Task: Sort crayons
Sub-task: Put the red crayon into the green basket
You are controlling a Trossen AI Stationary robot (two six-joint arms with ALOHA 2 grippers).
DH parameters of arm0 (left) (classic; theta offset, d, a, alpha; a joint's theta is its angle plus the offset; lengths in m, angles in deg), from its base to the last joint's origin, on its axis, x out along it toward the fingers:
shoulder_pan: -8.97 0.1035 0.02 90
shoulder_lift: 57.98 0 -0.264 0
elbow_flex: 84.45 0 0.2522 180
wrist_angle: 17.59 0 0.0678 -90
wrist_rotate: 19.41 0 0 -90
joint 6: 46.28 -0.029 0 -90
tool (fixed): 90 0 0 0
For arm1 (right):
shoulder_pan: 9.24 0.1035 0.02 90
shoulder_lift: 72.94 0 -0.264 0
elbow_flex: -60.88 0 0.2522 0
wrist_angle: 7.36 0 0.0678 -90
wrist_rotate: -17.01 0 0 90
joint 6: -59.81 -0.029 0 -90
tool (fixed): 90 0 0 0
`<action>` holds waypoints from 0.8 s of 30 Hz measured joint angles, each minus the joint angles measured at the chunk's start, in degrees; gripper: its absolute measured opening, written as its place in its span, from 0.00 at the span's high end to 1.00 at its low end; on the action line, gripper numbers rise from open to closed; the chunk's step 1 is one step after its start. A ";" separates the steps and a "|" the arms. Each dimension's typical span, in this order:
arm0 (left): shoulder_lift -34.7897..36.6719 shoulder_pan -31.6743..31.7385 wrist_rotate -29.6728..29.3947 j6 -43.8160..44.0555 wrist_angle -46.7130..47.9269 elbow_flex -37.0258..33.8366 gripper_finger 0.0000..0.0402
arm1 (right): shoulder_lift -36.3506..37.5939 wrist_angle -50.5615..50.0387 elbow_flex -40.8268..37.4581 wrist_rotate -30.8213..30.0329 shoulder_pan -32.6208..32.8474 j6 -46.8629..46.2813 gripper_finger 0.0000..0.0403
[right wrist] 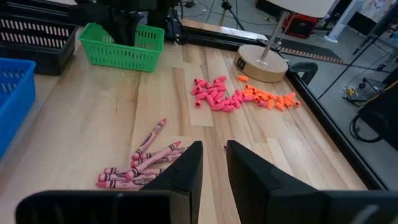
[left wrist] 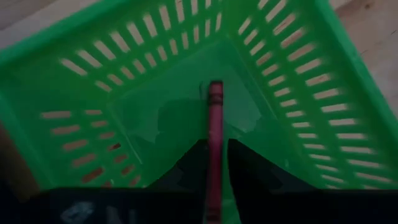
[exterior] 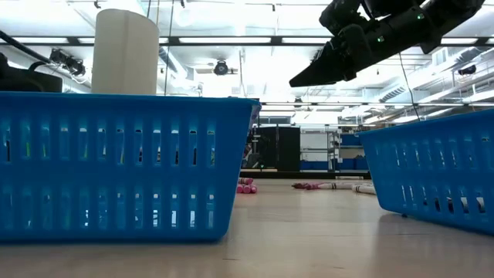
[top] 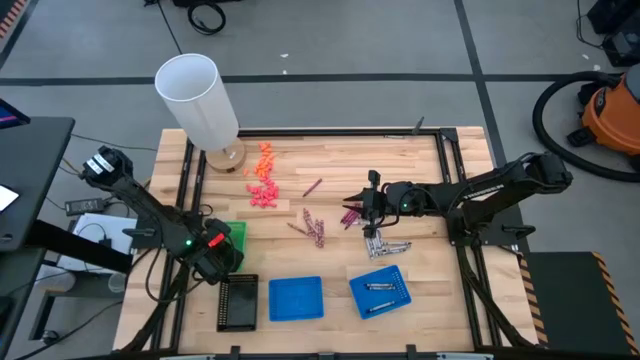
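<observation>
The room is a grey concrete floor crossed by dark seams, with an orange shop vacuum and its black hose off the right corner; the low view looks on into a long workshop of ceiling lights and shelving. A pale wood-plank tabletop sits in a black frame. At its far left corner stands a lamp with a tall white shade on a round wooden base.

Along the near edge lie a black tray, a blue tray and a second blue tray, this one holding a few silvery sticks. A green tray sits just behind the black one, largely covered from above by the left arm.

The left tool hangs over the green tray, its fingers slightly apart on either side of a magenta crayon that lies lengthwise between them; whether they grip it cannot be told. The right tool hovers near mid-table, fingers narrowly parted and holding nothing.

The loose crayons lie in a maroon cluster under the right tool's fingers, with a grey cluster beside it, and a mauve-pink cluster and a single crayon further left. Pink pieces and orange pieces lie scattered near the lamp base.
</observation>
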 joint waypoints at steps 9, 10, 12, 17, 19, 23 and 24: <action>-0.04 1.80 -3.15 -5.85 14.07 11.43 0.72 | 0.00 0.00 0.00 0.00 0.00 0.07 0.79; -0.04 2.60 -4.09 -7.38 15.11 12.90 0.72 | 0.00 0.02 0.00 0.00 0.00 0.07 0.79; -0.04 4.98 -5.88 -11.47 15.87 15.03 0.72 | 0.00 0.02 0.00 0.00 -0.01 0.19 0.79; -0.04 13.66 -6.88 -25.21 11.71 16.73 0.72 | 0.00 0.44 -0.02 0.07 -0.42 0.20 0.79; -0.04 17.36 -6.98 -31.17 8.51 16.75 0.72 | 0.00 0.44 -0.02 0.36 -0.42 0.20 0.79; -0.45 24.19 -6.71 -42.80 1.31 16.77 0.72 | 0.00 0.44 -0.02 0.44 -0.42 0.20 0.79; -0.87 25.78 -6.24 -45.48 -0.52 16.78 0.72 | 0.00 0.44 -0.02 0.44 -0.42 0.20 0.79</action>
